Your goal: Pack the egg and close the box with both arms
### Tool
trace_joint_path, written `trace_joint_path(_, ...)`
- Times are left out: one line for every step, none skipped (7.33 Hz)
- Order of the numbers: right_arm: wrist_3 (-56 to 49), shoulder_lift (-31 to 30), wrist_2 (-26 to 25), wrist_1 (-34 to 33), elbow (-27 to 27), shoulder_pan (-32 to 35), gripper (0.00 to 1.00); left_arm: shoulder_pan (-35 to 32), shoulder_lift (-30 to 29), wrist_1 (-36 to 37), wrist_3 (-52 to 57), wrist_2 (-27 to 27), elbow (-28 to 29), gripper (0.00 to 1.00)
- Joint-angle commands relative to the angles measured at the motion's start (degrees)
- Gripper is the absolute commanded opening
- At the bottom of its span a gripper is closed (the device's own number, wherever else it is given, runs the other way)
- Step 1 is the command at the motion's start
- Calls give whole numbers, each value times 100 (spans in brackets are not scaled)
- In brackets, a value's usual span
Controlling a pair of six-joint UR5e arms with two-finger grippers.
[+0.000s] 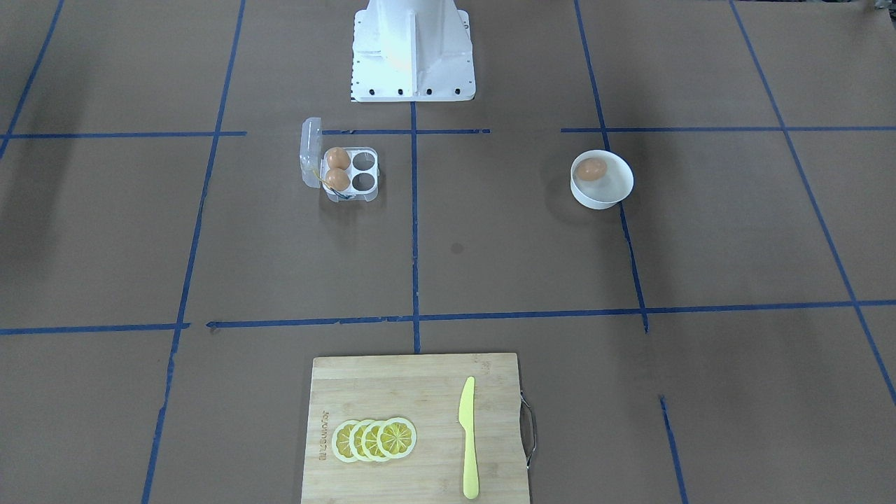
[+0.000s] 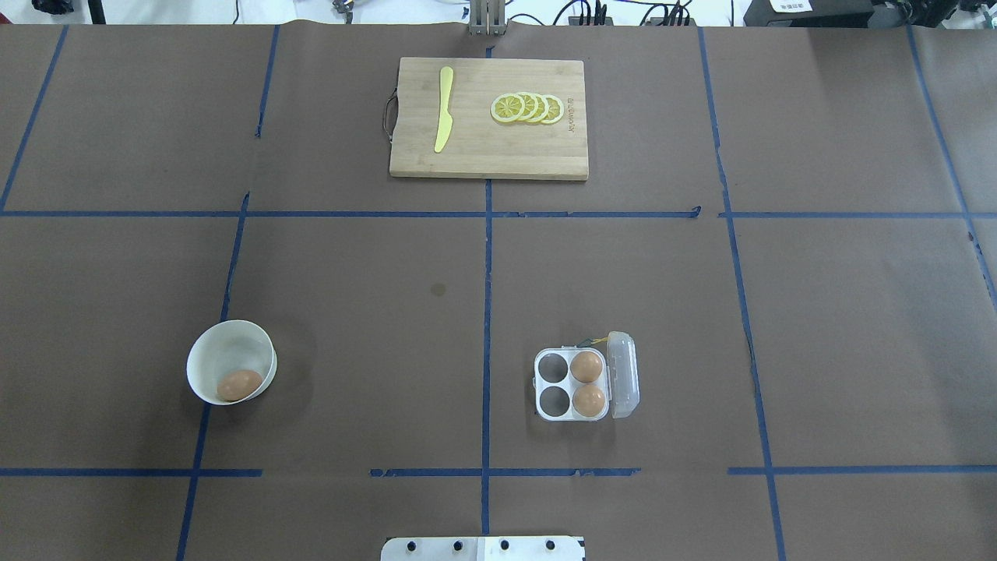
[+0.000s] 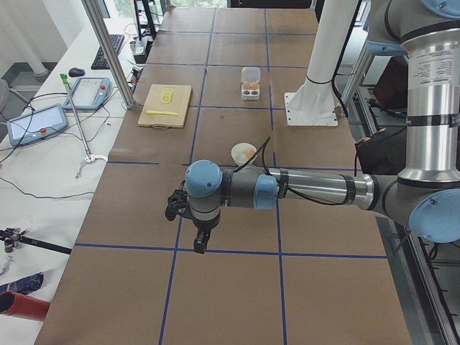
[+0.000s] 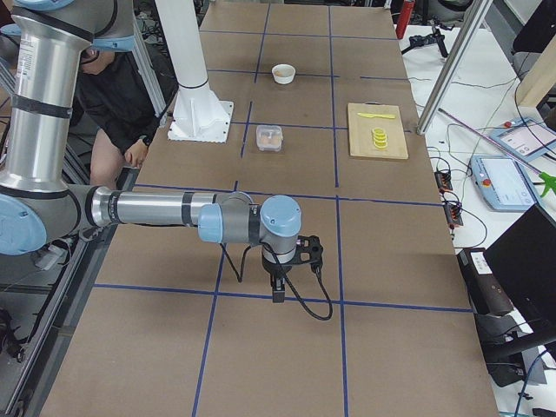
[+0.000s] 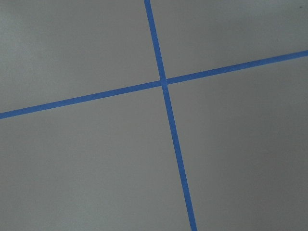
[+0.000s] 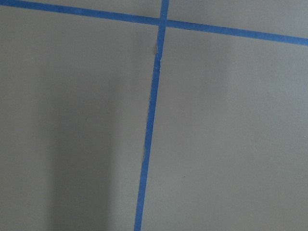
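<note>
One tan-brown egg lies in the white bowl. The clear box stands open with its lid folded out. It holds two eggs in the cells by the lid, and the other two cells are empty. My left gripper shows only in the exterior left view, far from the bowl. My right gripper shows only in the exterior right view, far from the box. I cannot tell whether either is open or shut. Both wrist views show only brown paper and blue tape.
A bamboo cutting board with a yellow knife and several lemon slices lies at the table's operator side. The white pedestal stands at the robot side. A person sits behind it.
</note>
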Motion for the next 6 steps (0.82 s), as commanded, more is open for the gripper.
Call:
trace_joint_path(0, 0, -1, 0, 0, 0, 100, -9, 26, 0, 0, 29, -89, 100)
trace_joint_path(-9, 0, -1, 0, 0, 0, 100, -9, 52, 9, 0, 20, -99, 100)
trace_joint_path(0, 0, -1, 9, 0, 0, 100, 0, 61, 9, 0, 11, -99, 100)
trace_joint_path(0, 0, 8, 9, 9, 0, 100, 8, 27, 0, 0, 11, -107, 100)
trace_joint_path(-9, 0, 25, 18, 26, 0, 100, 9, 18, -183, 0, 3, -99, 100)
trace_joint_path(-35, 0, 51, 305, 9, 0, 100, 9, 17, -602, 0, -32, -55, 100)
